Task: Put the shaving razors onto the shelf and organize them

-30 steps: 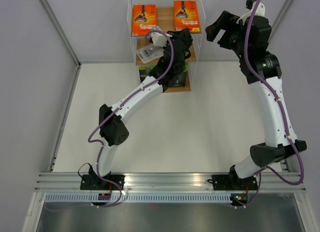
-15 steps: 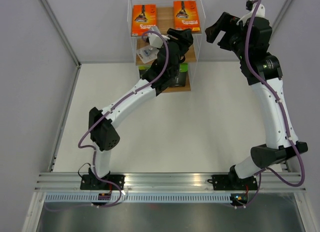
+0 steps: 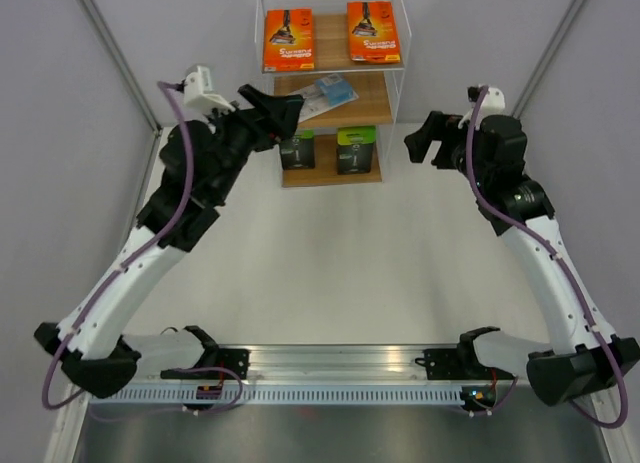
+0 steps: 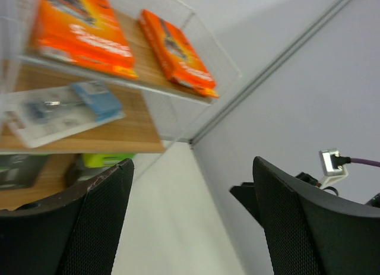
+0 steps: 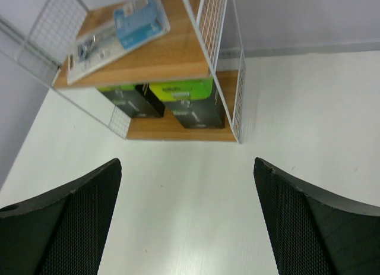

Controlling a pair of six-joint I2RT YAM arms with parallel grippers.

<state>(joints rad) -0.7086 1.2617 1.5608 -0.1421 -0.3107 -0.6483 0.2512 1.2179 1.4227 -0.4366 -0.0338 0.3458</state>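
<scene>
Top external: white table, greyish walls.

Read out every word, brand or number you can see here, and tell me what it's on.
No text is legible enough to quote.
Left orange pack: white lettering, too blurred.
Right orange pack: white lettering, too blurred.
Left black pack, green end: print too small.
Right black pack, green end: print too small.
Blister pack: blue card, unreadable.
</scene>
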